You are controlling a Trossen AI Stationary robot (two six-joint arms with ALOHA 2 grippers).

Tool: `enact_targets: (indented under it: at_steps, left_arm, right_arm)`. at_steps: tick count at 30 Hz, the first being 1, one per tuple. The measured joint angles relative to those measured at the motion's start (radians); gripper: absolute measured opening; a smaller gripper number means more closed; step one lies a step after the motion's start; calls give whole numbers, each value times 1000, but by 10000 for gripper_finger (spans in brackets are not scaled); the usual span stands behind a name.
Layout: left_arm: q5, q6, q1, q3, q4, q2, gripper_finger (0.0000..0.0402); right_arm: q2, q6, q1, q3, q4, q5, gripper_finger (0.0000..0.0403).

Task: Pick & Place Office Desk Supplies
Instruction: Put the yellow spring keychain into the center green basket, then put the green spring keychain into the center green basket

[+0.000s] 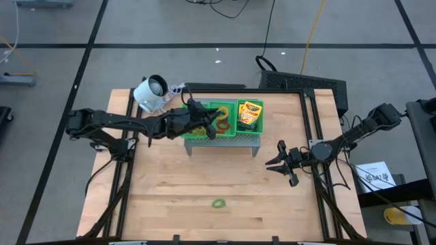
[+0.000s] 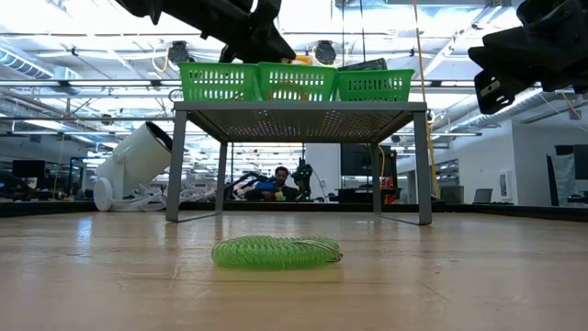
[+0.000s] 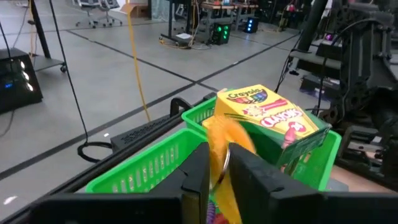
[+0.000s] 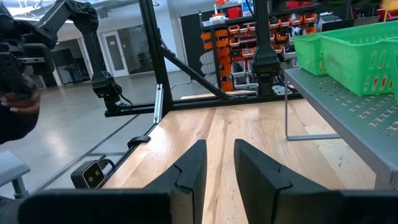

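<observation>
A green three-part tray (image 1: 225, 104) stands on a grey metal stand (image 1: 225, 141) at the table's far middle. A yellow-and-green crayon box (image 1: 250, 116) leans in its right compartment, also seen in the left wrist view (image 3: 267, 118). My left gripper (image 1: 210, 124) reaches in from the left over the tray's middle compartment, shut on an orange ring (image 3: 229, 134). A green coiled ring (image 1: 218, 203) lies flat on the wood near the front edge. My right gripper (image 1: 271, 163) hangs open over the table's right side, holding nothing. My left gripper pinches the orange ring (image 3: 225, 163) between its two fingers (image 3: 202, 171). Part of the ring sticks out past the fingertips. The fingers come nearly level from the table's left, above the tray's middle compartment. Whether the ring touches the tray, I cannot tell.
A white round-headed device (image 1: 151, 92) with a cord sits at the far left beside the stand. Black frame rails (image 1: 126, 170) run along the table's sides. Bare wood lies between the stand and the front edge. A person (image 2: 280, 179) sits far off in the room.
</observation>
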Motion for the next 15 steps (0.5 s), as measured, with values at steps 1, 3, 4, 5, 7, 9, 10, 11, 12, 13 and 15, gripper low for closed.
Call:
enact_targets:
  at_steps: [1,3,4,5,7,9,10,11,12,13,15]
  left_arm:
    - [0,-8,-2,0,3,0,74]
    - [-6,-24,-6,0,14,0,101]
    - [-10,-24,-7,0,14,0,116]
    - [-11,-24,-7,0,13,0,131]
    - [-6,-17,-6,0,9,0,159]
    - [8,-9,-6,0,10,0,181]
    - [27,-7,-8,0,11,0,190]
    - [54,-7,-11,0,12,-1,197]
    - [89,-7,-15,0,11,-6,203]
    - [131,-4,-22,0,15,-11,208]
    - [230,20,-40,0,54,-15,214]
  right_arm:
    - [0,0,0,0,0,0,70]
    - [0,0,0,0,0,0,70]
    - [0,0,0,0,0,0,70]
    - [0,0,0,0,0,0,70]
    - [0,0,0,0,0,0,70]
    - [0,0,0,0,0,0,70]
    - [0,-1,0,0,0,0,70]
    - [0,0,0,0,0,0,70]
    - [0,0,0,0,0,0,70]
    - [0,0,0,0,0,0,70]
    - [0,-1,0,0,0,0,70]
